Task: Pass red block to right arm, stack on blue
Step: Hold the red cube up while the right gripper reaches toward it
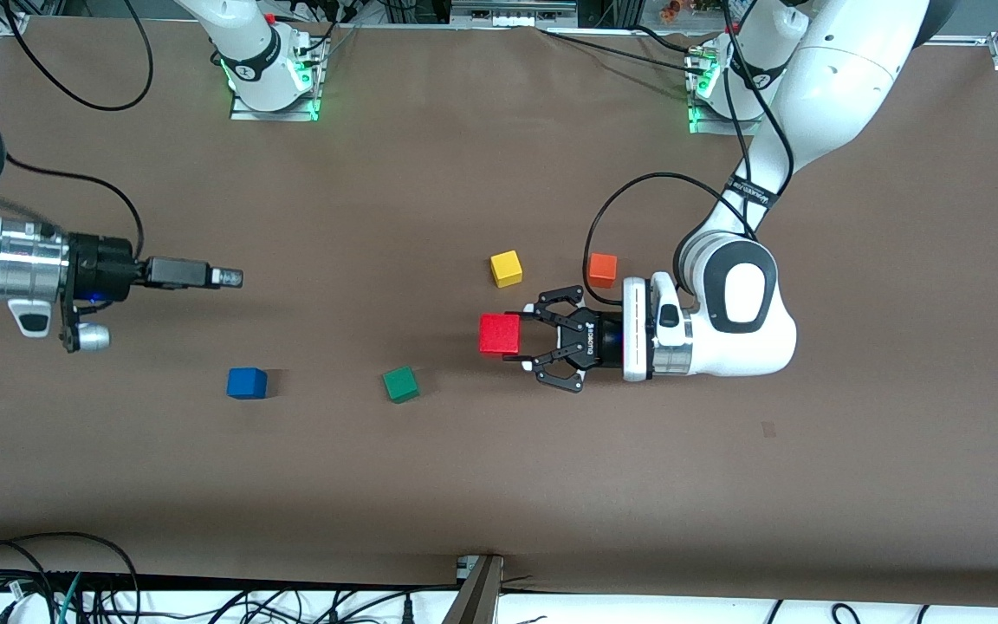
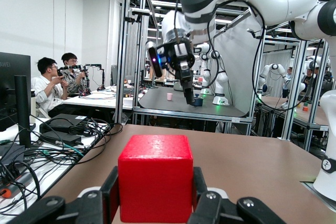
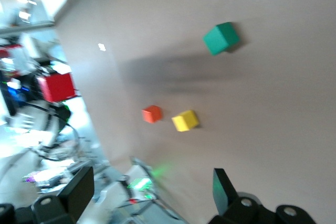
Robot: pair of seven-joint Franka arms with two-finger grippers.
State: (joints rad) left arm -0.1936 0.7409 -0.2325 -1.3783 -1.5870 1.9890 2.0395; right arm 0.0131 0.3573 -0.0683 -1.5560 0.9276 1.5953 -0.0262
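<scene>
My left gripper [image 1: 514, 336] is shut on the red block [image 1: 499, 334] and holds it sideways in the air, over the table between the yellow and green cubes. In the left wrist view the red block [image 2: 155, 177] sits between the two fingers of the left gripper [image 2: 155, 195]. My right gripper [image 1: 229, 277] hangs over the table at the right arm's end and points toward the red block. It is open and empty in the right wrist view [image 3: 152, 190], where the red block [image 3: 56, 86] shows far off.
A green cube [image 1: 400, 384] lies beside the blue one, toward the left arm's end. A yellow cube [image 1: 506, 268] and an orange cube [image 1: 603, 269] lie farther from the front camera, close to the left arm's wrist. Cables run along the table edges.
</scene>
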